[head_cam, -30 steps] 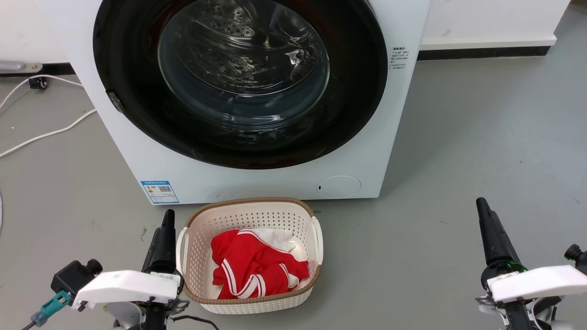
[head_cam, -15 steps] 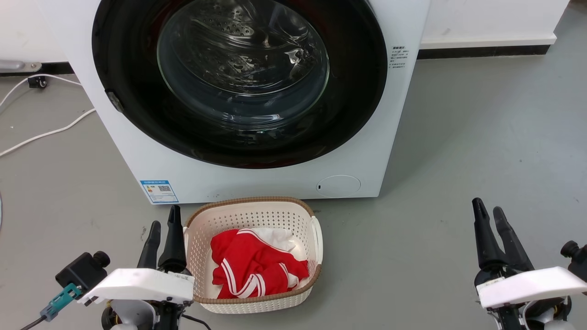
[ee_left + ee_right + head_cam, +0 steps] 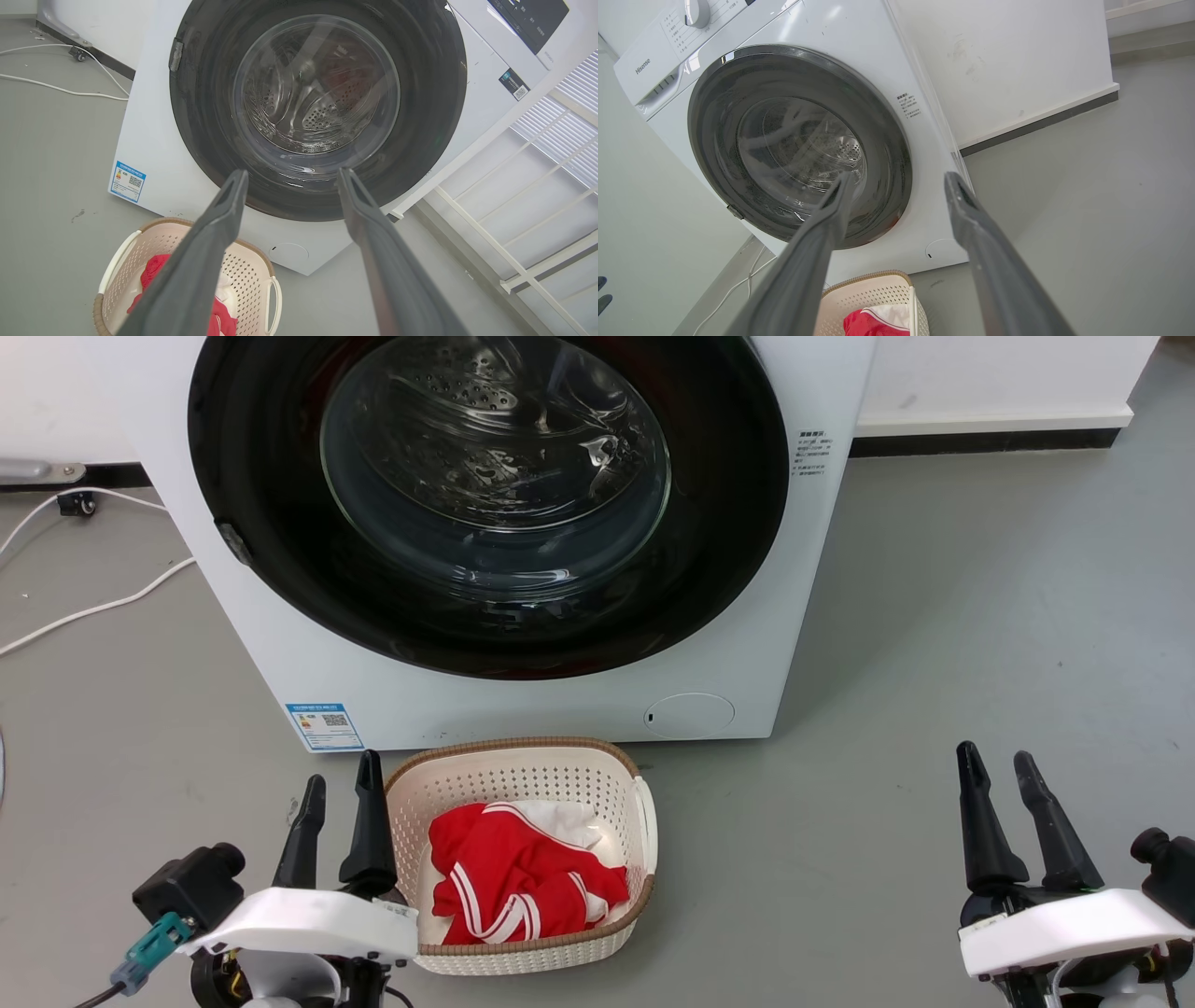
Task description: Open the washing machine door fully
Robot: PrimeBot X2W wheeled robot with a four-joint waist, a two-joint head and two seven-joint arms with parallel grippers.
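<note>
Nearest the robot, the left gripper (image 3: pixel 343 773) hung low at the lower left of the head view, its two dark fingers spread apart and holding nothing. The right gripper (image 3: pixel 992 754) hung at the lower right, likewise spread and empty. Just beside the left gripper's fingers a pale perforated basket (image 3: pixel 523 959) sat on the grey floor (image 3: pixel 934 644), with a red garment (image 3: pixel 523 882) bundled inside. The basket stood directly before the white washing machine (image 3: pixel 523 705), close to its base.

Beyond it, the washing machine door (image 3: pixel 724 532) lay flat against the machine's front, apparently shut. Its black ring was nearly as wide as the cabinet, and its glass window (image 3: pixel 495 467) bulged over the steel drum (image 3: pixel 322 119) behind. A small grey tab (image 3: pixel 233 543) broke the ring's edge on the robot's left side. It was probably the catch or pull, which would put the hinge on the right, though neither could be confirmed.

The step in hand appeared to be the reach, with nothing of the opening done. To do it well, the left arm should rise over the basket rather than sweep through it and bring its parted fingers to that left edge. It should then hook behind the rim and pull in an arc about the far side, not straight out, keeping off the glass.
</note>
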